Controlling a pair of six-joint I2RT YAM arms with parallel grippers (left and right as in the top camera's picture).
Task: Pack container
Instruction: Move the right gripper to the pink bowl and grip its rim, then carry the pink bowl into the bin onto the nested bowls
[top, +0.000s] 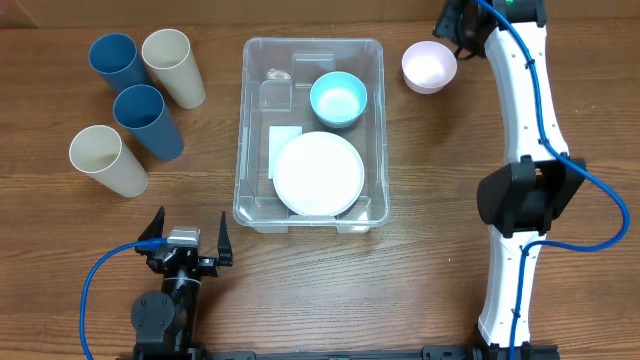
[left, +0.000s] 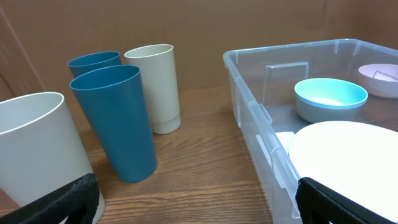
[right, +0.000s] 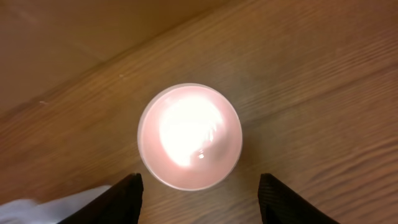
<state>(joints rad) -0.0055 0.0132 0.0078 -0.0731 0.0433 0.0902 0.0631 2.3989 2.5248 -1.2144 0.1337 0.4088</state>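
Pink bowl (right: 189, 137) — right gripper (right: 200, 190) poised above, jaws spread.

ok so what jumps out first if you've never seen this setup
The clear container sits mid-table, already holding a white plate and a teal bowl. Two blue cups and two cream cups stand to its left, and the open right pincer hovers by a pink bowl to its right.

Even, bright light; pink bowl (right: 189, 137) glares white (centre overexposed).
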